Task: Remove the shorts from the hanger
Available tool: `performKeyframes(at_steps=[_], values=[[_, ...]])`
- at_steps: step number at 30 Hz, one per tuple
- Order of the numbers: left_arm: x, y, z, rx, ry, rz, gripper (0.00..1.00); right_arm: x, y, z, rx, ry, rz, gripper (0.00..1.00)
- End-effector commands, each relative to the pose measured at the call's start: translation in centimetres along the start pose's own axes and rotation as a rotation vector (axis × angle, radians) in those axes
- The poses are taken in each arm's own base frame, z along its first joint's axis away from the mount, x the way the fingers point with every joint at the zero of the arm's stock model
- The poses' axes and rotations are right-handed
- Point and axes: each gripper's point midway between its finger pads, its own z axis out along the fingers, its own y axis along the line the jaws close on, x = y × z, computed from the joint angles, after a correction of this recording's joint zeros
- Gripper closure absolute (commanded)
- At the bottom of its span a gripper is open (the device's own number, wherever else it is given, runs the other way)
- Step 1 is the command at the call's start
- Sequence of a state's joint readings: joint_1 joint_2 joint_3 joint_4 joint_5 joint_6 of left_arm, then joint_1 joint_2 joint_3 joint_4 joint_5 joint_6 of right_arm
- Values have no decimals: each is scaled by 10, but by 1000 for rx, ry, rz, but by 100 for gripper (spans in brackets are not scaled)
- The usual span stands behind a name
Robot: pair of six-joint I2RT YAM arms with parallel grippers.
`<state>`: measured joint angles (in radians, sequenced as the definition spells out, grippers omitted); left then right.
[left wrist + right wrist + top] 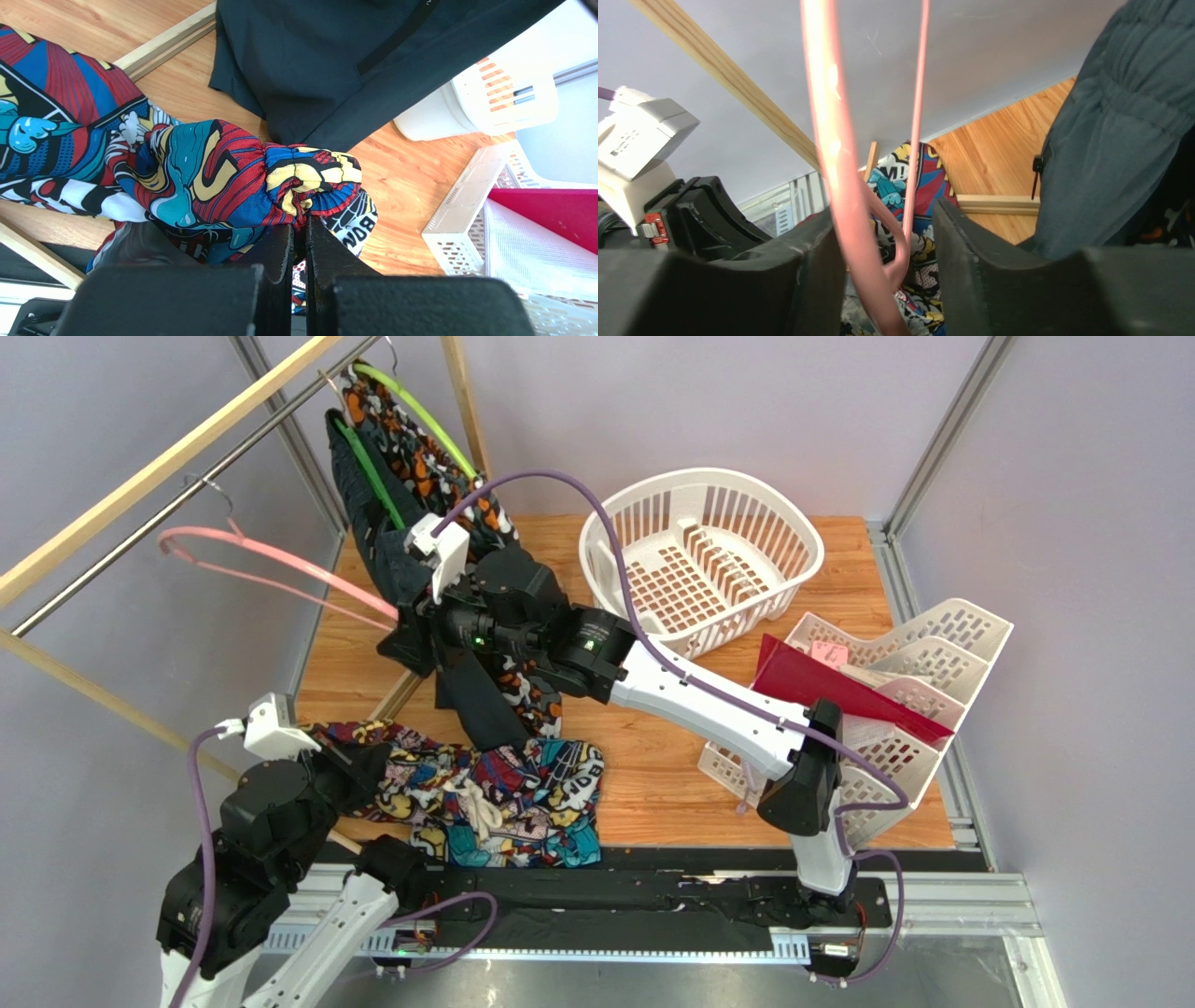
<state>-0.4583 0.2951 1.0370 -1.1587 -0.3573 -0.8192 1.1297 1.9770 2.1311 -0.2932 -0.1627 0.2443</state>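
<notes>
Now left gripper (300, 227) pinching shorts (231, 175) above table (645, 770); right gripper (882, 213) open around hanger (826, 105), shorts off it

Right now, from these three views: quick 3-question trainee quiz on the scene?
1. True or false: the left hand is shut on the shorts.
2. Between the right hand's fingers runs: A) the hanger B) the shorts C) nothing.
3. Fill in: the shorts lie on the ____, off the hanger.
Key: 1 true; 2 A; 3 table.
</notes>
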Motion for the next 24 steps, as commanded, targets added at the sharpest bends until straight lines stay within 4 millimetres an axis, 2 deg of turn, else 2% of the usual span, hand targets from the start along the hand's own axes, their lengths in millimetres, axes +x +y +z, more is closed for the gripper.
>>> performKeyframes(at_steps=[1, 2, 4, 5, 10, 11, 12, 13, 14, 15, 16, 18, 19, 21, 22, 24], values=[[-10, -11, -8, 56, -24, -6, 100, -24, 4, -19, 38, -39, -1, 44], [-9, -11, -8, 58, -18, -6, 100, -16, 1, -22, 49, -20, 0, 42], [-6, -12, -7, 64, -7, -9, 100, -24, 1, -37, 68, -38, -11, 33], [-4, -13, -7, 69, 1, -13, 100, -17, -1, -40, 79, -23, -15, 29], [2, -22, -2, 107, 26, -19, 100, -10, -1, -71, 97, -2, -27, 24], [3, -25, -1, 122, 37, -15, 100, -17, 2, -83, 98, -18, -32, 23], [3, -29, 0, 134, 38, -14, 100, -3, -4, -88, 116, 10, -31, 22], [4, -31, 1, 145, 41, -12, 100, -1, -5, -94, 126, 11, -30, 22], [4, -36, 1, 170, 44, -11, 100, -10, -2, -108, 133, -14, -33, 21], [5, -38, 1, 182, 45, -12, 100, 7, -8, -112, 150, 17, -28, 21], [6, -43, 2, 201, 55, -11, 100, -2, -4, -124, 146, -15, -28, 20], [7, -47, 2, 220, 63, -17, 100, 7, -5, -132, 143, -9, -20, 20], [10, -50, 2, 232, 77, -23, 100, 24, -8, -133, 142, 9, -12, 19], [11, -54, 3, 255, 85, -29, 100, 30, -2, -140, 102, 1, -16, 18], [12, -57, 3, 262, 93, -33, 100, 48, -5, -138, 96, 26, -13, 18], [13, -63, 2, 294, 103, -53, 100, 61, -4, -136, 79, 40, 3, 18]])
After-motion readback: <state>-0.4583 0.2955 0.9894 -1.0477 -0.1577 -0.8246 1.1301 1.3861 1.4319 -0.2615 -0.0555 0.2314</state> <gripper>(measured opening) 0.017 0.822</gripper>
